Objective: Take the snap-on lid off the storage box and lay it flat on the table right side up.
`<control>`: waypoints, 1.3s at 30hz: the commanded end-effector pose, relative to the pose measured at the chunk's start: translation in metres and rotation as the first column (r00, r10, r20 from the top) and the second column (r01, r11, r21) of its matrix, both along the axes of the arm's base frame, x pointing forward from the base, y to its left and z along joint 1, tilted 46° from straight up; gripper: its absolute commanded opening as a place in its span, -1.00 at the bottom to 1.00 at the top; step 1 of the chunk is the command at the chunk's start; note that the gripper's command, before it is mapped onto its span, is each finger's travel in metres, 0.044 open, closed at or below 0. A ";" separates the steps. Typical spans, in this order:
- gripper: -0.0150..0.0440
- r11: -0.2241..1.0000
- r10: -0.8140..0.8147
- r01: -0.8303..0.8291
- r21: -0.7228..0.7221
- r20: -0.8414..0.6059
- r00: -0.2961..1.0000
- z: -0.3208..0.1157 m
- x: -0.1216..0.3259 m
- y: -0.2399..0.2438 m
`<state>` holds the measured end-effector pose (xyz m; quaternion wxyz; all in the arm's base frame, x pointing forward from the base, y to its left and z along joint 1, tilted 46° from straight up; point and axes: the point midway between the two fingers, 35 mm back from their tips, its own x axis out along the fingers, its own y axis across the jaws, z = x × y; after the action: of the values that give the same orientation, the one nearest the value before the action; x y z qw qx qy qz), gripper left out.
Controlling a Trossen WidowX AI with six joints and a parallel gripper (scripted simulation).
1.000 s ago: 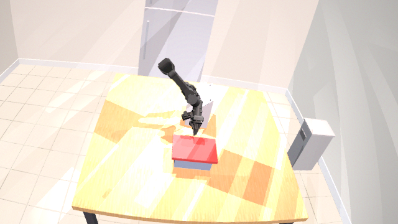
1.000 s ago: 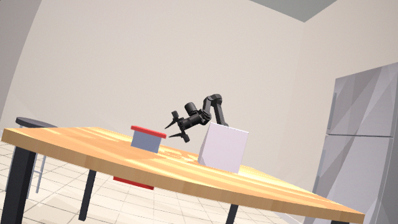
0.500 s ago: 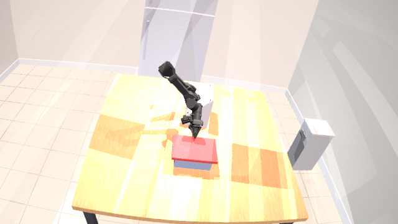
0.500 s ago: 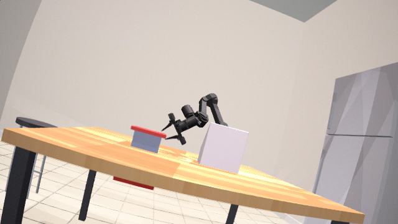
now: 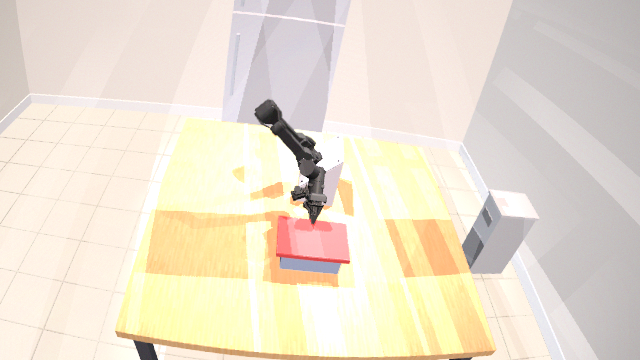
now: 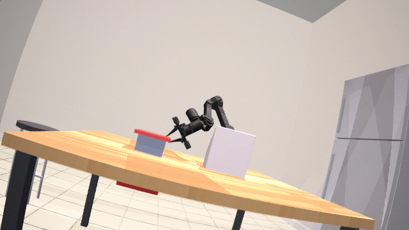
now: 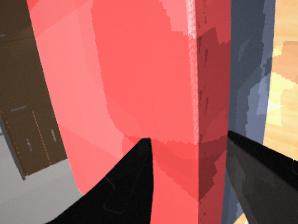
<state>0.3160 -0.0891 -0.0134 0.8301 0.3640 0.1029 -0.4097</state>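
The red snap-on lid (image 5: 312, 242) (image 6: 151, 134) (image 7: 150, 75) sits on the blue-grey storage box (image 5: 310, 265) (image 6: 150, 146) (image 7: 247, 75) in the middle of the wooden table (image 5: 200, 300) (image 6: 80, 150). My gripper (image 5: 314, 220) (image 6: 169, 138) (image 7: 186, 143) reaches down to the lid's far edge, on the side towards the arm's base. One finger lies over the lid's top and the other under its rim. The fingers are open astride the lid's edge. The lid looks level on the box.
A white block (image 5: 334, 160) (image 6: 228, 153) stands on the table just behind the box, beside the arm. A fridge (image 5: 285, 60) (image 6: 367, 144) stands behind the table. A grey unit (image 5: 500, 230) stands on the floor at the right, and a stool (image 6: 29, 125) at the far side.
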 end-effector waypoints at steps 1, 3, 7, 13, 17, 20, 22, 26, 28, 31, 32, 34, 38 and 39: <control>-0.08 1.000 0.005 -0.005 0.000 -0.003 1.000 -0.001 0.000 0.001; -0.19 1.000 0.005 -0.005 0.000 -0.003 1.000 -0.001 0.000 0.001; -0.49 1.000 0.005 -0.005 0.000 -0.003 1.000 -0.001 0.000 0.001; -0.49 1.000 0.000 0.000 0.000 -0.001 1.000 0.000 0.000 0.001; -0.49 1.000 0.000 0.000 0.000 -0.001 1.000 0.001 0.000 0.001; -0.49 1.000 0.000 0.000 0.000 -0.001 1.000 0.001 0.000 0.002; -0.49 1.000 0.000 0.000 0.000 -0.001 1.000 0.001 0.000 0.002; -0.49 1.000 0.000 0.000 0.000 -0.001 1.000 0.002 0.000 0.003; -0.49 1.000 0.000 0.000 0.000 -0.001 1.000 0.002 0.000 0.003; -0.49 1.000 0.000 0.000 0.000 -0.001 1.000 0.003 0.000 0.003; -0.49 1.000 0.000 0.000 0.000 -0.001 1.000 0.003 0.000 0.003; -0.49 1.000 0.000 0.000 0.000 -0.001 1.000 0.003 0.000 0.004; -0.49 1.000 0.000 0.000 0.000 -0.001 1.000 0.004 0.000 0.004; -0.49 1.000 0.000 0.000 0.000 -0.001 1.000 0.004 0.000 0.005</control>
<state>0.3148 -0.0875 -0.0126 0.8285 0.3625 0.1058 -0.4134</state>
